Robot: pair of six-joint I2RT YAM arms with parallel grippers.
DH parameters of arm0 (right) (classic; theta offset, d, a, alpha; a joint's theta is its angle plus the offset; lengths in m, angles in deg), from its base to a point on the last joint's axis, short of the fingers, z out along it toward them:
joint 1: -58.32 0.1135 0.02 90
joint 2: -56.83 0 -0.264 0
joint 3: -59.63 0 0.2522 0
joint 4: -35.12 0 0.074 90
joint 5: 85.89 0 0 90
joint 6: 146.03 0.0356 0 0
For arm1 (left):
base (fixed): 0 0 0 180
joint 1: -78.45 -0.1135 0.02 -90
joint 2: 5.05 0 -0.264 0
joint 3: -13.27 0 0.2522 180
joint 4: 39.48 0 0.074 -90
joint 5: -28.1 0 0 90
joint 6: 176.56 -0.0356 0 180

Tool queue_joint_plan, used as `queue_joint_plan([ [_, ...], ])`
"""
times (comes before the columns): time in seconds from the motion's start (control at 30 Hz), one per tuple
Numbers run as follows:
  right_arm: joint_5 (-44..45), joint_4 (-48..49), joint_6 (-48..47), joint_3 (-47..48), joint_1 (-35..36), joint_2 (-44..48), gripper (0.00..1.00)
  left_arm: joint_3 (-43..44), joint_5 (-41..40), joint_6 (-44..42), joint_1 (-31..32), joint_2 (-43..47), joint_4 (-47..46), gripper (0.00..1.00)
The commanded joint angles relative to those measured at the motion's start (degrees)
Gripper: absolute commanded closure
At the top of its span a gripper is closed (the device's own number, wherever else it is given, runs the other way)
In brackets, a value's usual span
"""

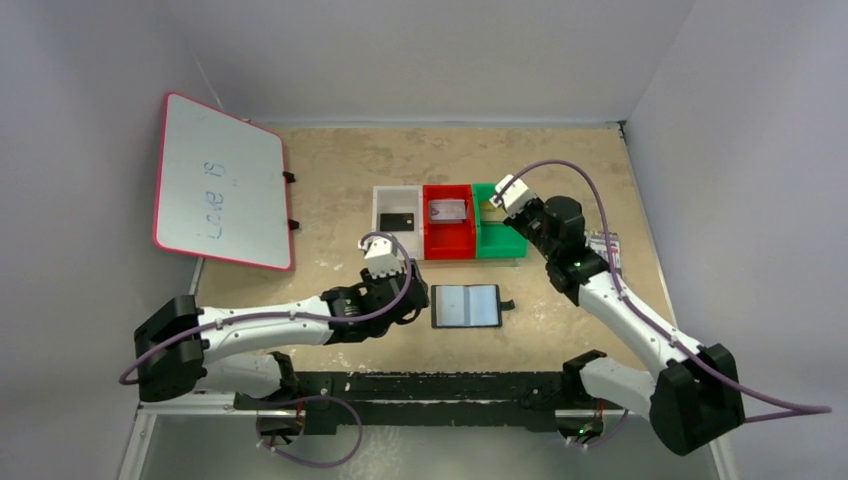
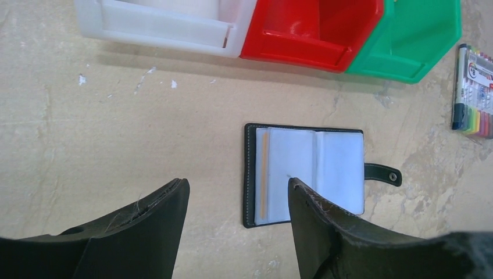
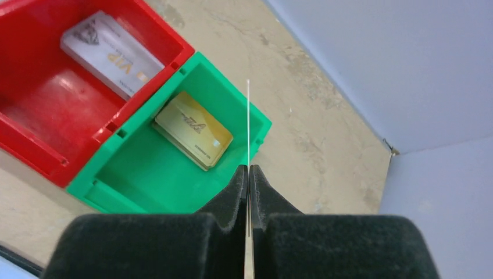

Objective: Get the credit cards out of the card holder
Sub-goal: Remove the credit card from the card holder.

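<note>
The card holder lies open on the table, grey-blue faces up, strap tab to the right; in the left wrist view a tan strip runs down its left pocket. My left gripper is open and empty, just left of it. My right gripper is shut on a thin card seen edge-on, over the green bin's right rim. A gold card lies in the green bin, a silver-grey card in the red bin, a black card in the white bin.
The three bins stand in a row behind the card holder. A clear pack of coloured markers lies at the right. A pink-framed whiteboard leans at the far left. Grey walls close in the table's sides.
</note>
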Motion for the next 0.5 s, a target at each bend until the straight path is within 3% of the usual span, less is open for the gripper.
queue_joint_plan([
  [0.0, -12.56, -3.05, -13.11, 3.72, -2.56, -4.96, 1.0, -1.76, -2.3, 0.52, -0.65, 4.03, 2.59, 0.37],
  [0.17, -13.45, 1.1, -11.79, 5.92, -5.3, -11.49, 1.0, -3.65, -2.52, 0.67, -0.9, 7.49, 3.69, 0.37],
  [0.47, -16.71, 0.22, -20.19, 10.32, -7.47, -22.0, 1.0, -5.31, -4.49, 0.43, -1.3, 13.83, 7.17, 0.36],
])
